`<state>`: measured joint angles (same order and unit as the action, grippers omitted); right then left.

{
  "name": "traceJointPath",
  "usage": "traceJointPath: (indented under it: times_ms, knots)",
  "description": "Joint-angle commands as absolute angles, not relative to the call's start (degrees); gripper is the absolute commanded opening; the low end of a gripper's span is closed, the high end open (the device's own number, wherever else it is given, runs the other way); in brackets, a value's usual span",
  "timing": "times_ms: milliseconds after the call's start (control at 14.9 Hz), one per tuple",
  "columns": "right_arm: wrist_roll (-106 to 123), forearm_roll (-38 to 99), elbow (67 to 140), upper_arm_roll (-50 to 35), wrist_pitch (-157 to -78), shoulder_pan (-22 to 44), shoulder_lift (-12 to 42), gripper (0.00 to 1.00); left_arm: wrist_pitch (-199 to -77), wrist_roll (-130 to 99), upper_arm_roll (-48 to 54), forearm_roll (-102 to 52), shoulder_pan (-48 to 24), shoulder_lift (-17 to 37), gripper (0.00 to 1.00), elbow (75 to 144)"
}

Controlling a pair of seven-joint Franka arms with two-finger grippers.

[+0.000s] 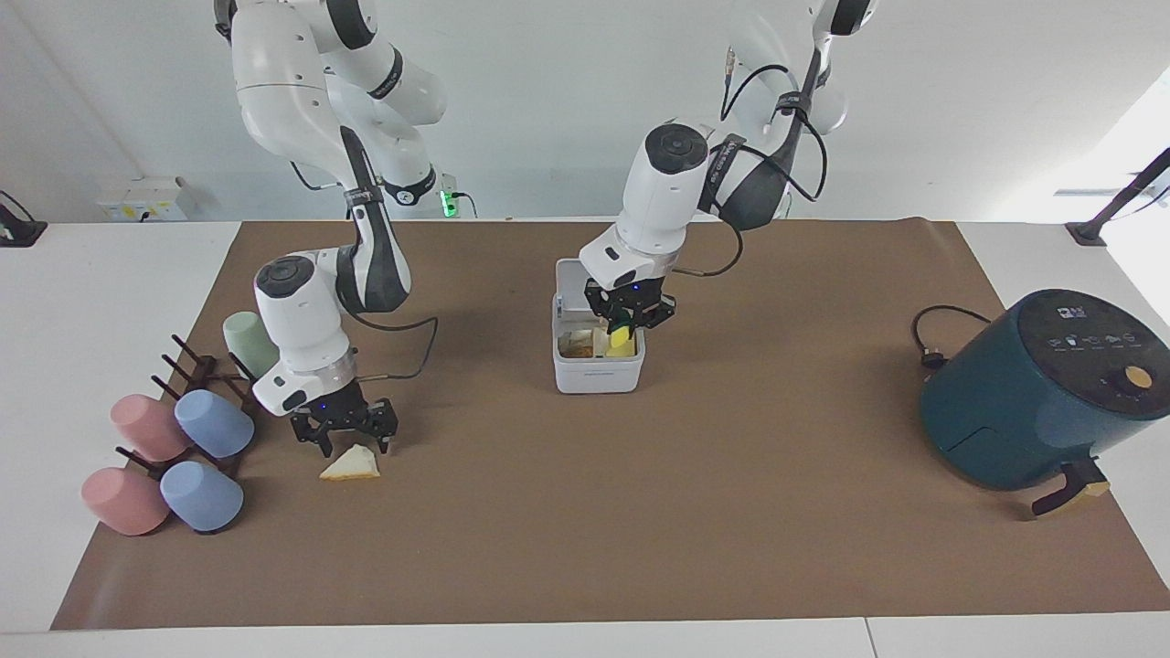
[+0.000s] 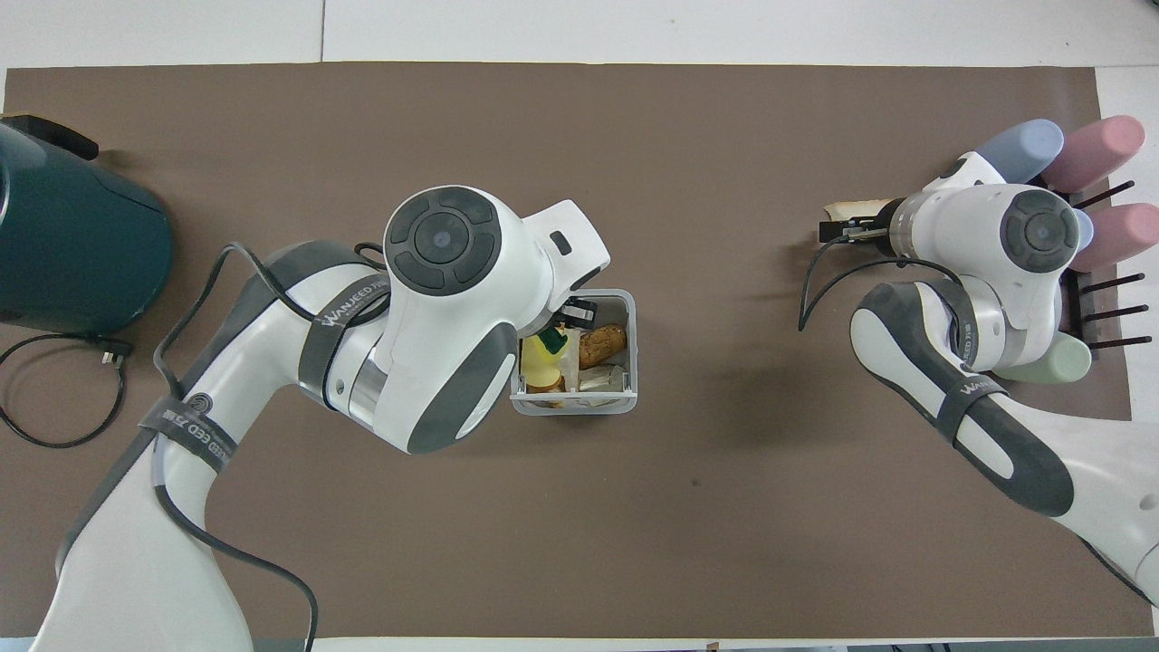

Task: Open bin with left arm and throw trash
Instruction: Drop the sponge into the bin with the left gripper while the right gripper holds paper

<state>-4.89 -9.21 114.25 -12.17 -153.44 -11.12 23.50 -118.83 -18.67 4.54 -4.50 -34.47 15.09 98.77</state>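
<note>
Brown mat [image 1: 585,530] on white table [image 1: 101,302], plain white wall, left gripper [image 1: 627,322] clamped on yellow-green scrap [image 1: 621,337] over open bin [image 1: 596,376], right gripper [image 1: 343,437] spread wide over cream wedge [image 1: 350,465]

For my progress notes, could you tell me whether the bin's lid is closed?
No, the bin stands open, its lid raised behind the left gripper.

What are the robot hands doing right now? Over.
Left hand over open bin, gripping yellow-green scrap. Right hand open, just above cream wedge beside cups. Nothing blocking.
</note>
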Motion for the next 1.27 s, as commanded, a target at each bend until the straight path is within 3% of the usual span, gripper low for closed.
traceJointPath:
  times_ms: [0, 134, 201, 268, 335, 602, 803, 1004, 1205]
  knots:
    - [-3.78, -10.28, 114.70, -13.01, -154.95, -12.48, 23.91, 0.78, -123.04, -18.19, 3.52, -5.89, -36.30, 13.62, 0.33, 103.44]
    - [-4.13, -10.28, 114.78, -13.01, -154.95, -12.31, 23.82, 0.21, -124.62, -18.02, 3.52, -5.89, -36.82, 13.71, 0.38, 104.94]
    - [-4.30, -10.28, 115.22, -13.01, -155.04, -12.30, 23.82, 0.00, -124.89, -18.02, 3.52, -5.89, -37.17, 13.80, 0.58, 105.46]
    - [-4.48, -10.28, 115.66, -13.01, -154.95, -12.39, 23.64, 0.00, -125.24, -17.93, 3.52, -5.89, -37.18, 13.80, 0.92, 105.82]
    - [-4.48, -10.28, 115.66, -13.01, -154.95, -12.74, 23.56, 0.00, -125.24, -18.02, 3.52, -5.89, -37.18, 13.80, 1.00, 105.65]
    - [-4.39, -10.20, 115.75, -13.10, -153.90, -13.10, 21.72, 0.00, -124.54, -18.28, 3.52, -5.89, -37.18, 13.97, 1.00, 104.51]
    - [-5.53, -10.02, 116.28, -13.18, -147.69, -12.31, 16.81, 0.00, -119.65, -18.19, 2.91, -7.64, -35.43, 13.27, 1.00, 99.96]
    - [-8.34, -9.32, 116.02, -15.02, -138.63, -11.87, 11.18, 0.00, -109.80, -17.93, 2.81, -7.91, -27.71, 13.36, 1.00, 91.17]
    - [-15.52, -9.14, 115.40, -20.54, -132.29, -11.87, 7.65, 0.00, -105.39, -15.05, 2.81, -6.86, -18.05, 11.61, 1.00, 89.47]
